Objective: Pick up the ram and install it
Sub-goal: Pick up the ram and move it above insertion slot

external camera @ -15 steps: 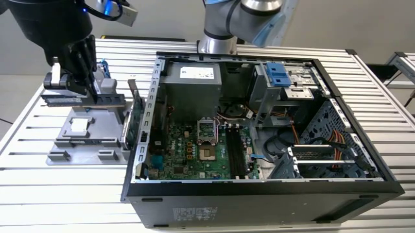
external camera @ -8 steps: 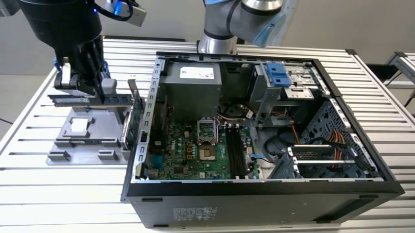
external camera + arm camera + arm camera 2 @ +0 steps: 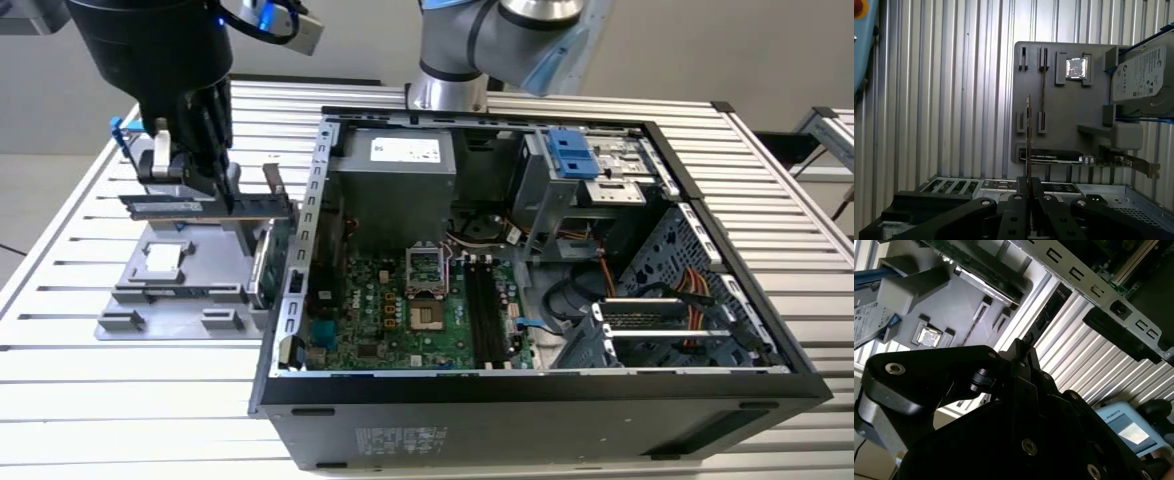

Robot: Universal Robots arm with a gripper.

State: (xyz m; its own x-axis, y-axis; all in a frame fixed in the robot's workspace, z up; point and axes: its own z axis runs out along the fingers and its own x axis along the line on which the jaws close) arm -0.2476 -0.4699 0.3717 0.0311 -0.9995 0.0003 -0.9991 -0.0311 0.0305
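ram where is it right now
At the exterior view's left, the ram is gripped by the end effector over the grey tray, beside the computer case.

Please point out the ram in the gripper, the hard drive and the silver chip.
ram point(image 3: 1028, 140): first wrist view, thin edge.
hard drive point(image 3: 1139, 75): first wrist view, label.
silver chip point(image 3: 1076, 69): first wrist view, top face.

You've got the long, thin dark circuit-board ram stick point(image 3: 1028, 135) pinched by one edge in the gripper point(image 3: 1028, 184). In the first wrist view it's edge-on, a straight sliver over the grey holder tray point(image 3: 1064, 110).
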